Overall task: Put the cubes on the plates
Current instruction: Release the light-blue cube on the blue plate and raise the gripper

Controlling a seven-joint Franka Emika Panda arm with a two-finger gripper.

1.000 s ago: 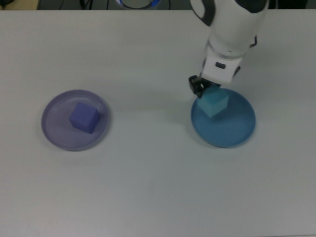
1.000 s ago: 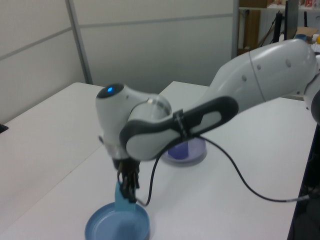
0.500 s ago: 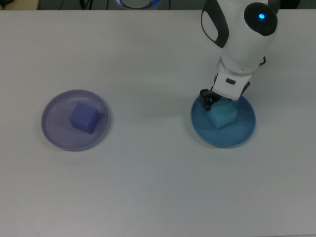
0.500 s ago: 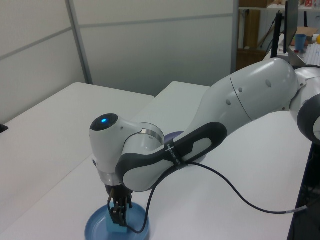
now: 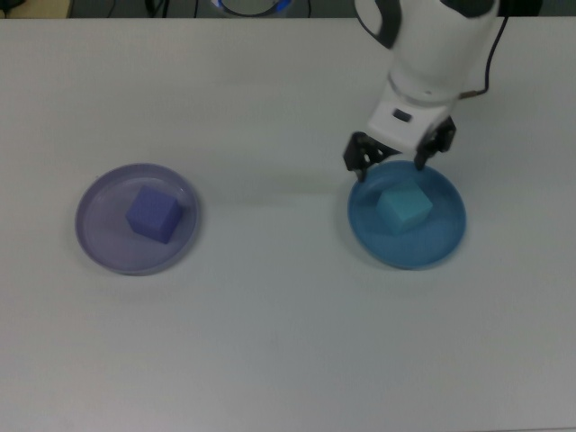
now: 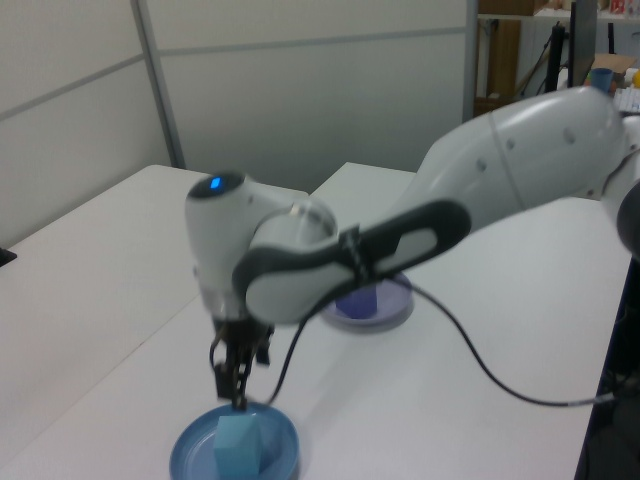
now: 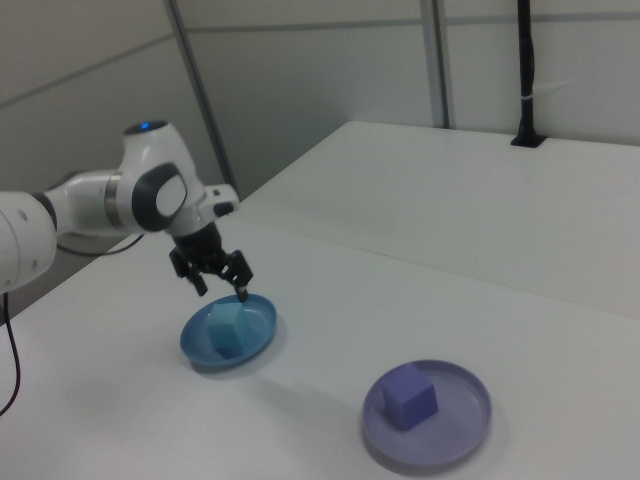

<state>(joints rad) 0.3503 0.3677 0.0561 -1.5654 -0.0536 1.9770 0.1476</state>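
Lifted off the turquoise cube (image 5: pixel 403 206), claw (image 5: pixel 399 158) now spread above blue plate (image 5: pixel 445 243) on white table (image 5: pixel 288 342).

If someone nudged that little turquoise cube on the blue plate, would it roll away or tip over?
Probably neither. The turquoise cube rests on a flat face inside the blue plate, so it would more likely slide than roll. The plate's raised rim would probably stop it. It is as wide as tall, so tipping seems unlikely, and its matte surface suggests some grip.
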